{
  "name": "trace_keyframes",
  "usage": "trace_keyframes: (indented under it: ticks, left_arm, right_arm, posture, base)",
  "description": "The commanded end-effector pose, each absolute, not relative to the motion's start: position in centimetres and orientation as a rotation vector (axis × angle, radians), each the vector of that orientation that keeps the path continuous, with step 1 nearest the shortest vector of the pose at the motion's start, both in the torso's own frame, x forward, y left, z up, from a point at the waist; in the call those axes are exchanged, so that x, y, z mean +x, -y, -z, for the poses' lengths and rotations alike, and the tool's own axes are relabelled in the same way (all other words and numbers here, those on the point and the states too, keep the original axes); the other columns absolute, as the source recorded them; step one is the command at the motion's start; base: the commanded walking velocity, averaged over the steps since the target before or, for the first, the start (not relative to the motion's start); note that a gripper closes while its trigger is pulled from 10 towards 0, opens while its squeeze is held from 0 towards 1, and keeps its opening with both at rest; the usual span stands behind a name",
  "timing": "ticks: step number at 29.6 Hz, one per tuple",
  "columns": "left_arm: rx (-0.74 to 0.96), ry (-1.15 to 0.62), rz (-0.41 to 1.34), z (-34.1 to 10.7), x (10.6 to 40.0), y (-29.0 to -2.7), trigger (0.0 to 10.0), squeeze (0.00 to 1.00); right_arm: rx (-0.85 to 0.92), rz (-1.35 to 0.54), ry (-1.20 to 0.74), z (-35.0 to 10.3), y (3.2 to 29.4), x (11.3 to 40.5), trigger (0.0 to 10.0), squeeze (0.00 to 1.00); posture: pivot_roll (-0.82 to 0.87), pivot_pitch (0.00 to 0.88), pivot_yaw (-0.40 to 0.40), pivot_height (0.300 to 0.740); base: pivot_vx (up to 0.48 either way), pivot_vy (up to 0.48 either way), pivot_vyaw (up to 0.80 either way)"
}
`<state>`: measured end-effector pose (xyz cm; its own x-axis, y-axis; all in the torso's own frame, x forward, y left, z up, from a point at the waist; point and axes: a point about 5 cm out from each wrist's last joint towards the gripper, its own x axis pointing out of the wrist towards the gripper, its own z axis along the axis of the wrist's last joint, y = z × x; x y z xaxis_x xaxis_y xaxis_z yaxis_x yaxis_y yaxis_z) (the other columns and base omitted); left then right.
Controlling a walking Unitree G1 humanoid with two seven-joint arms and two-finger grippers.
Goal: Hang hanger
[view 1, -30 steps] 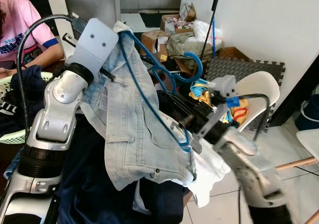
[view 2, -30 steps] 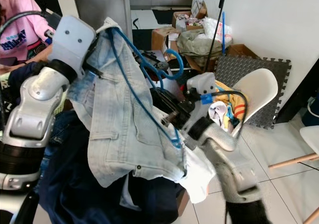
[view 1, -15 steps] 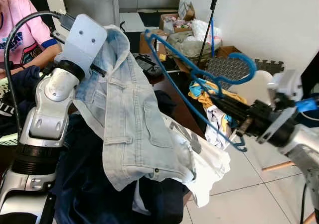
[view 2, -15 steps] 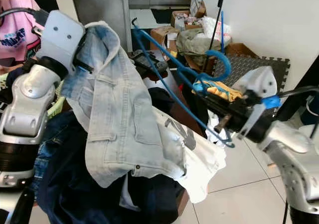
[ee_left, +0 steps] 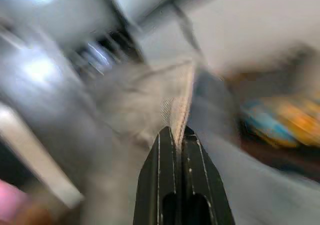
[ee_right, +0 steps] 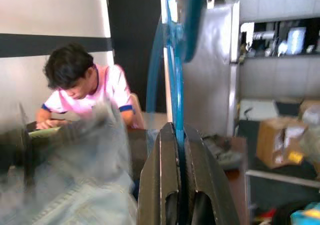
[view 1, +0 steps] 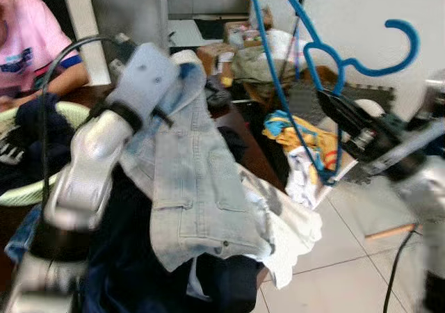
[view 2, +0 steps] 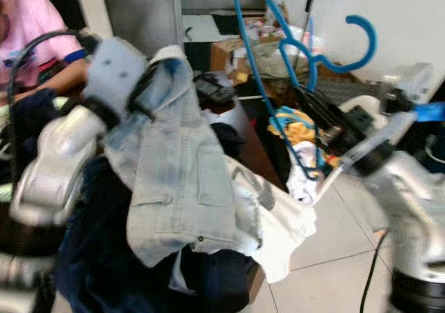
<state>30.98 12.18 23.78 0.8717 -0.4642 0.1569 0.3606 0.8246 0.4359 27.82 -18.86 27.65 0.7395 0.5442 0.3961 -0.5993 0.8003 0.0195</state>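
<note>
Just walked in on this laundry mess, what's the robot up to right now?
The robot is sorting out a garment and a hanger. Its left end effector pinches the light denim jacket by the collar, holding it above a pile of clothes. Its right end effector is clamped on the blue hanger, raised clear of the jacket. A person sits behind.

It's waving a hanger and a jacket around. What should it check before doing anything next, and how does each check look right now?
1. Right gripper clamped on the blue hanger: ok, the fingers pinch its wire.
2. Left gripper holding the denim jacket: ok, the cloth is pinched at the fingertips.
3. Hanger free of the jacket: ok, it is lifted off to the side.
4. Jacket opened up for the hanger: not ok, it hangs bunched.
5. Person in pink out of the way: ok, seated behind the left arm.
6. A rail to hang on: cannot tell.
</note>
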Motion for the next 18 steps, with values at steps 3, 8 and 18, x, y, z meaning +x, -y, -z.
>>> trace_keyframes:
  ticks: [3, 8, 18]
  left_arm:
    - [0.367, 0.063, 0.628, -19.2, 29.4, -9.6, 10.0, 0.00]
    - [0.415, 0.009, 0.736, -17.7, 28.9, -9.0, 10.0, 1.00]
    - [0.406, 0.092, 0.726, -21.9, 30.3, -13.4, 10.0, 1.00]
  right_arm:
    - [0.152, -0.647, 0.349, -26.8, 17.1, 28.2, 10.0, 0.00]
    - [0.166, -0.688, 0.335, -26.6, 15.9, 28.2, 10.0, 0.00]
    - [0.198, -0.736, 0.277, -25.0, 13.2, 27.9, 10.0, 0.00]
  posture:
    - [0.05, 0.074, -0.033, 0.740]
    - [0.04, 0.073, -0.033, 0.740]
    - [0.05, 0.081, -0.040, 0.740]
  base:
    - [0.000, 0.000, 0.00]
    - [0.000, 0.000, 0.00]
    - [0.000, 0.000, 0.00]
